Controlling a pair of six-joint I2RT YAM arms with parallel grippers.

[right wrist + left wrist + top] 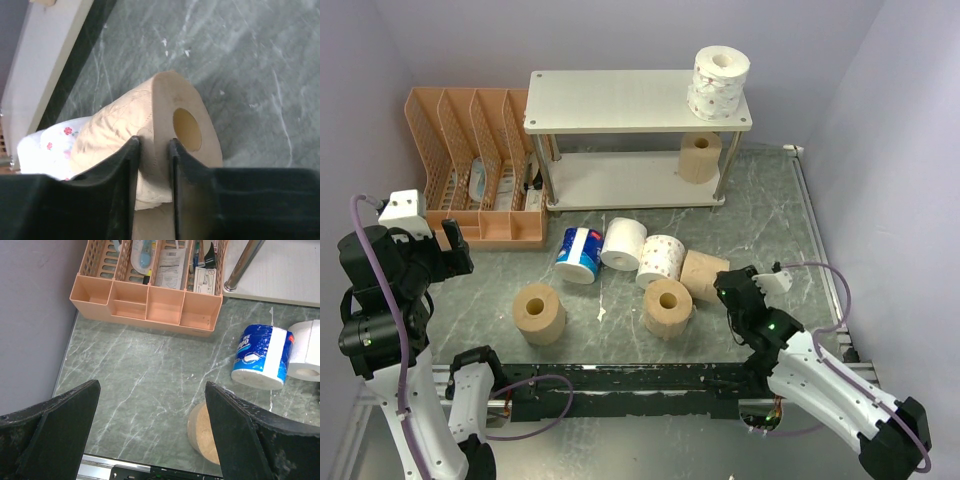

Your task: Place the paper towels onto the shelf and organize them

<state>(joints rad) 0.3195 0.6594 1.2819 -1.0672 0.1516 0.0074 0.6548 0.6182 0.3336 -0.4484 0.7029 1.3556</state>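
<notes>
My right gripper (728, 287) (153, 143) is shut on the end edge of a tan roll (703, 272) (125, 122) that lies on its side on the table, beside a white printed roll (660, 259) (45, 145). My left gripper (453, 252) (151, 390) is open and empty above the table's left side. A blue-and-white roll (578, 254) (262, 356) and a white roll (623, 243) (307, 350) lie in the same row. Two tan rolls (668, 306) (539, 313) stand nearer. The shelf (610, 100) holds a white printed roll (720, 82) on top and a tan roll (700, 157) below.
An orange slotted organizer (470, 170) (150, 305) with small items stands left of the shelf. A shelf leg (242, 262) shows in the left wrist view. A black rail (640, 380) runs along the near edge. Walls close in on the left, the right and the back.
</notes>
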